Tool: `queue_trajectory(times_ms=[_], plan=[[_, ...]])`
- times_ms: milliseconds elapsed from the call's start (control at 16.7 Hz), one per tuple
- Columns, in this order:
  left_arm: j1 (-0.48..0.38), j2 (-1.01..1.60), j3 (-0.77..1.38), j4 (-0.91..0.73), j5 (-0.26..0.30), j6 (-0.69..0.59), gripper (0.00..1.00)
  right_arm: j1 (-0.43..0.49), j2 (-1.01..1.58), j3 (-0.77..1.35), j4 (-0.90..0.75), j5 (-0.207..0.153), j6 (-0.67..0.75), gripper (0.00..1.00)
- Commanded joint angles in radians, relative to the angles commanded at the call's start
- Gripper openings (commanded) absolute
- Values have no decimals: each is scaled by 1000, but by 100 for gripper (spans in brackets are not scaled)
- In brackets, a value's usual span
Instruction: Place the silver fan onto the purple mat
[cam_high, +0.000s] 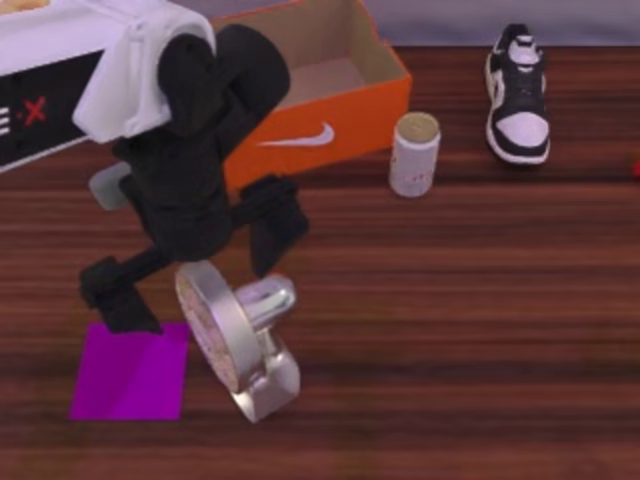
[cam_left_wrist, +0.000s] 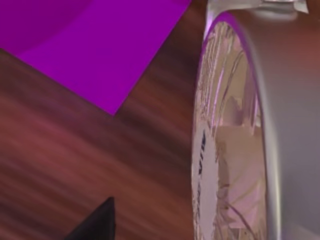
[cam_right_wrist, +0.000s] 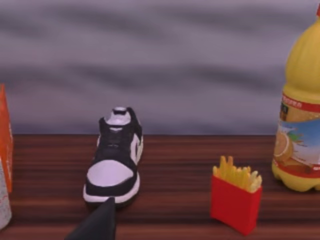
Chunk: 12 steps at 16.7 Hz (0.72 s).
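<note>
The silver fan (cam_high: 235, 335) stands on the dark wooden table just right of the purple mat (cam_high: 130, 372), its disc head edge-on toward the mat. My left gripper (cam_high: 200, 297) hangs open over the fan's head, one black finger on the mat side and the other behind the motor housing. In the left wrist view the fan's speckled face (cam_left_wrist: 225, 150) fills the right side. The mat (cam_left_wrist: 100, 45) lies beyond it, and one dark fingertip (cam_left_wrist: 100, 225) shows apart from the fan. My right arm is out of the top view, with one finger (cam_right_wrist: 99, 222) off to the side and nothing held.
An open orange shoebox (cam_high: 330, 100) sits behind the left arm. A white speckled cup (cam_high: 413, 155) and a black-and-white sneaker (cam_high: 518, 95) stand at the back right. In the right wrist view are the sneaker (cam_right_wrist: 115, 165), a red fries box (cam_right_wrist: 235, 200) and a yellow juice bottle (cam_right_wrist: 300, 115).
</note>
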<state>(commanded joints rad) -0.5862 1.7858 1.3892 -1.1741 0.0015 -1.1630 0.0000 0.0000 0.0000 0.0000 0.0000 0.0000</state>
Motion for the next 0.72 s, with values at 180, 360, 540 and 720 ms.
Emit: queue_trajectory(times_ms=[180, 360, 540, 720], plan=[[0, 0, 0, 0, 0, 0, 92, 0, 0, 0, 0, 0, 0, 100], [0, 0, 0, 0, 0, 0, 70, 0, 0, 0, 0, 0, 0, 100], [0, 0, 0, 0, 0, 0, 47, 0, 0, 0, 0, 0, 0, 100], [0, 0, 0, 0, 0, 0, 25, 0, 0, 0, 0, 0, 0, 100]])
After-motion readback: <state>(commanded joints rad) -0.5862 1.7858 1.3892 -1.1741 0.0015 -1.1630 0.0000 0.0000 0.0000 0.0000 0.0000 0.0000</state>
